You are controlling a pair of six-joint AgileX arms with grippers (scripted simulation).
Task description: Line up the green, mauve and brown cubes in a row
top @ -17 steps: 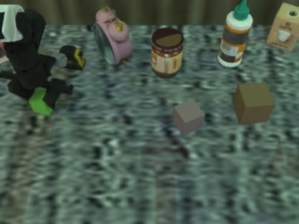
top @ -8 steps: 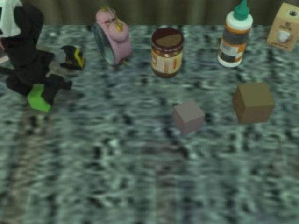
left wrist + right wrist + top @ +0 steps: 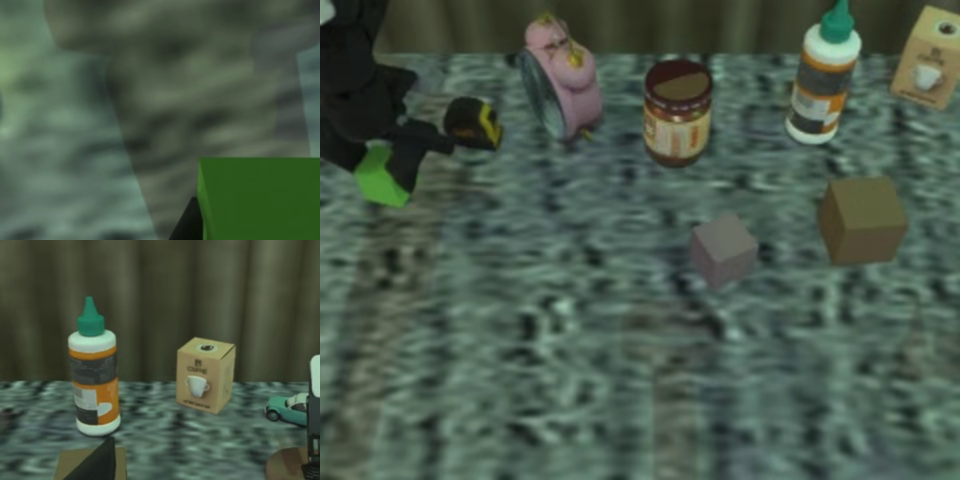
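My left gripper (image 3: 388,165) is shut on the lime green cube (image 3: 375,182) at the table's far left, holding it off the surface. The left wrist view shows the green cube (image 3: 260,200) against one dark fingertip (image 3: 187,225), with its shadow on the table below. The mauve cube (image 3: 723,249) rests right of centre. To its right stands the brown cube (image 3: 862,219), a little farther back. My right arm is outside the top view. Its wrist view shows one dark fingertip (image 3: 102,460) over the brown cube (image 3: 67,465), with bare table beside it, so the jaws stand open.
Along the back stand a pink alarm clock (image 3: 560,80), a brown jar (image 3: 677,110), a glue bottle (image 3: 823,85) and a tan carton (image 3: 927,55). A black-and-yellow object (image 3: 475,122) lies near my left gripper. A teal toy car (image 3: 290,410) sits off to the right.
My left gripper has carried the green cube up and toward the table's back-left edge. The mauve and brown cubes have not moved.
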